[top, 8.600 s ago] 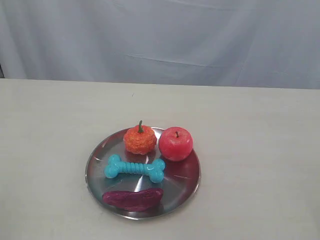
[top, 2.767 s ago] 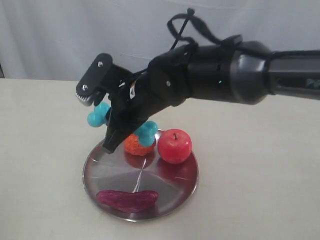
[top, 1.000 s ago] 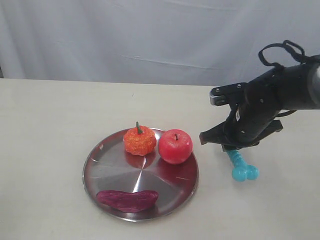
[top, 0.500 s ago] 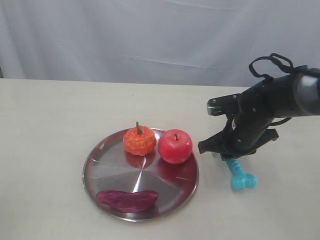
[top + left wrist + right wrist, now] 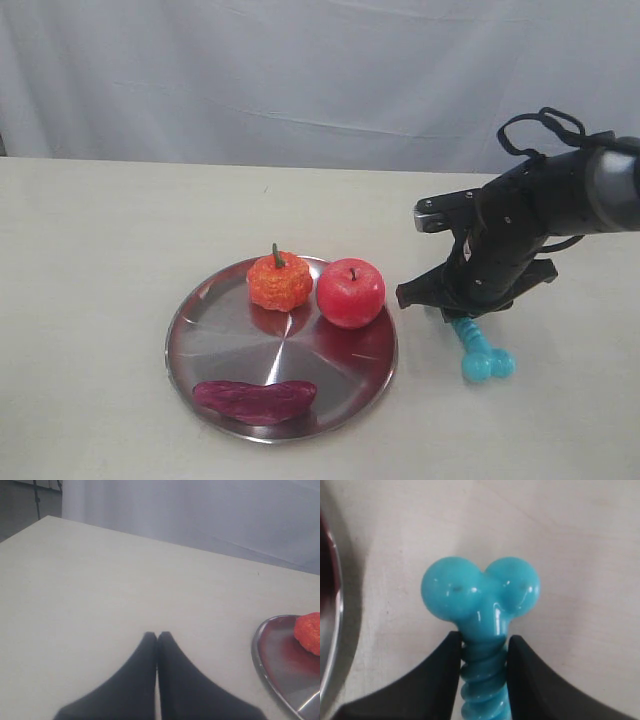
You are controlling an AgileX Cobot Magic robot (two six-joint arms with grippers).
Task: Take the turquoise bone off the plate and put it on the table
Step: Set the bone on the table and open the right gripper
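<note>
Gripping: right end effector (image 5: 484,641) clenched on the bone (image 5: 480,592) at its ribbed shaft; one finger on each side
Bone: tilted; free knobbed end low at the counter (image 5: 100,250); contact unclear
Plate (image 5: 250,345): near, left of the bone in the exterior view; bone off it; carries apple (image 5: 351,290), pumpkin (image 5: 279,281), purple piece (image 5: 258,400)
Left end effector (image 5: 157,636): fingers pressed together over the counter; plate rim near
</note>
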